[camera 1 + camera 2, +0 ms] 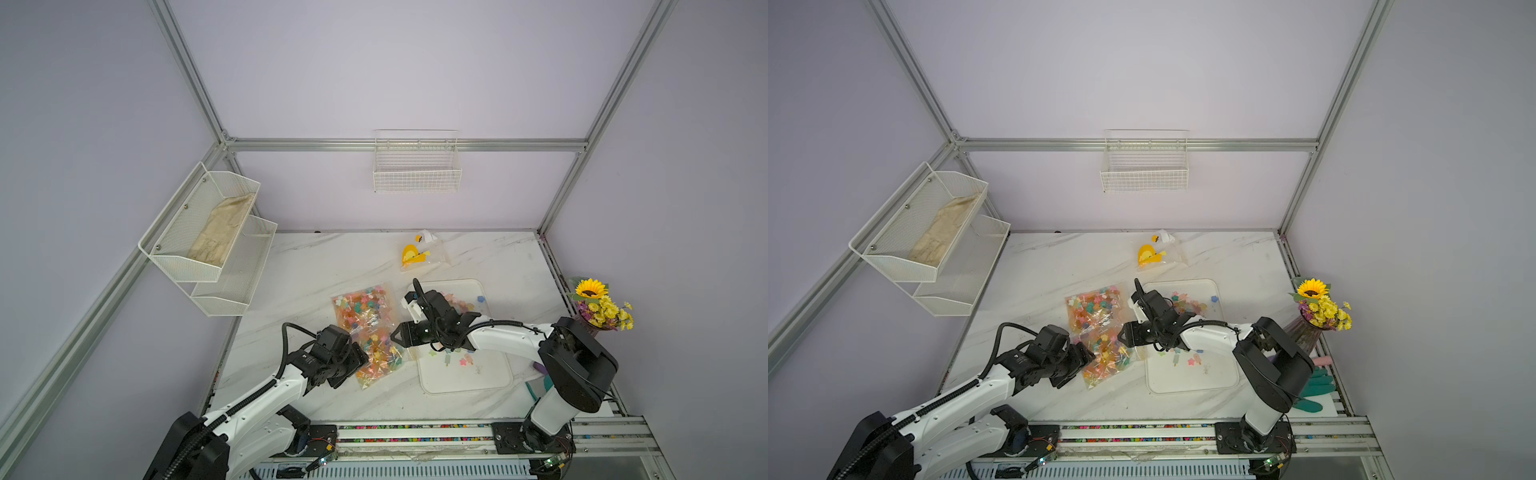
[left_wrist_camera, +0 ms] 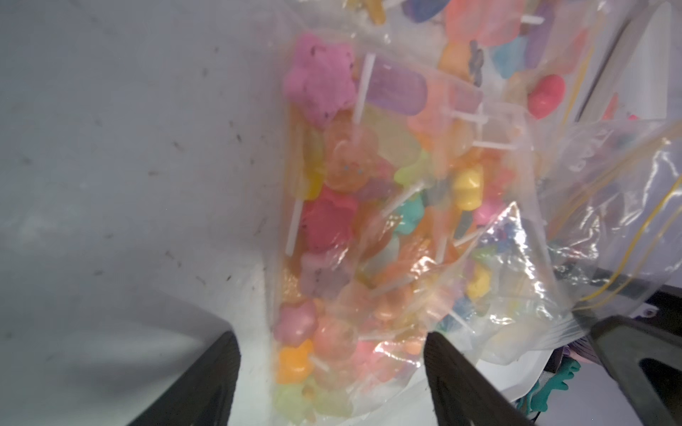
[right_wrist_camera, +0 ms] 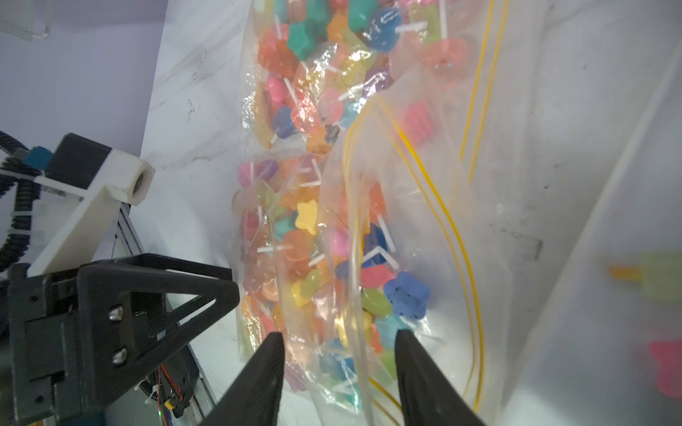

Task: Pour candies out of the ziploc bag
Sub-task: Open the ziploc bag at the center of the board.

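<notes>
The clear ziploc bag (image 1: pixel 368 332) (image 1: pixel 1100 336) lies crumpled on the marble table, full of candies (image 2: pixel 332 221) (image 3: pixel 306 221), small coloured star and flower shapes on pale sticks. Its yellow zip lines (image 3: pixel 435 206) point toward the white tray (image 1: pixel 465 374) (image 1: pixel 1192 378). A few loose candies (image 1: pixel 451 358) lie on the tray. My left gripper (image 1: pixel 365 358) (image 1: pixel 1090 358) (image 2: pixel 332 369) is open, its fingers astride the bag's near end. From the tray side, my right gripper (image 1: pixel 394 334) (image 1: pixel 1121 332) (image 3: pixel 339 369) is open with the bag's mouth edge between its fingers.
A second clear bag with a yellow item (image 1: pixel 419 254) lies at the back of the table. A flower bouquet in a vase (image 1: pixel 598 307) stands at the right edge. Green gloves (image 1: pixel 1312 390) lie behind the right arm. White mesh shelves (image 1: pixel 208 237) and a wire basket (image 1: pixel 417 166) hang on the walls.
</notes>
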`<act>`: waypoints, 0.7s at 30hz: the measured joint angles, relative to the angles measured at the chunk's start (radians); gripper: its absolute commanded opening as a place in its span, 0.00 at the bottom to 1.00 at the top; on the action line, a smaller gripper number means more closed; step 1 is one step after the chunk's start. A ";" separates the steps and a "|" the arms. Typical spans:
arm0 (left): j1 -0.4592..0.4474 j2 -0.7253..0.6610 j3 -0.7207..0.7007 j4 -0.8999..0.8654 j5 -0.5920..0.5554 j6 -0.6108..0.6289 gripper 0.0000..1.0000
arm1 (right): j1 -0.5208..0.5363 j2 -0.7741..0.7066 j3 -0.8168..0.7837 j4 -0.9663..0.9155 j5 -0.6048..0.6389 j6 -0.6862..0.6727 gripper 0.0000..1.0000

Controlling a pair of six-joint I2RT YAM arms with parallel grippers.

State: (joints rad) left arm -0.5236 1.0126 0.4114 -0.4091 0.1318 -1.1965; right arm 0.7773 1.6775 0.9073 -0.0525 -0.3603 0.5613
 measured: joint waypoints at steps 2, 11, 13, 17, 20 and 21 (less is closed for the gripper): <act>0.003 0.007 -0.007 0.031 -0.001 -0.005 0.68 | 0.000 0.012 0.006 -0.001 -0.008 0.000 0.47; 0.009 -0.008 -0.032 0.076 -0.007 -0.025 0.44 | 0.000 0.046 0.038 0.000 -0.027 0.000 0.45; 0.010 -0.018 -0.032 0.080 -0.007 -0.030 0.35 | 0.000 0.051 0.040 0.000 -0.028 0.000 0.45; 0.011 -0.027 -0.032 0.088 -0.008 -0.041 0.30 | 0.000 0.062 0.042 0.000 -0.031 0.002 0.44; 0.011 -0.025 -0.033 0.093 -0.008 -0.041 0.22 | 0.000 0.064 0.043 0.000 -0.032 0.003 0.44; 0.011 -0.020 -0.033 0.098 -0.007 -0.042 0.17 | 0.000 0.064 0.045 -0.001 -0.032 0.003 0.44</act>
State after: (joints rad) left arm -0.5121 0.9924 0.3782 -0.3111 0.1246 -1.2381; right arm 0.7773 1.7416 0.9524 -0.0532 -0.3920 0.5644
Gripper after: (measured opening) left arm 0.240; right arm 0.443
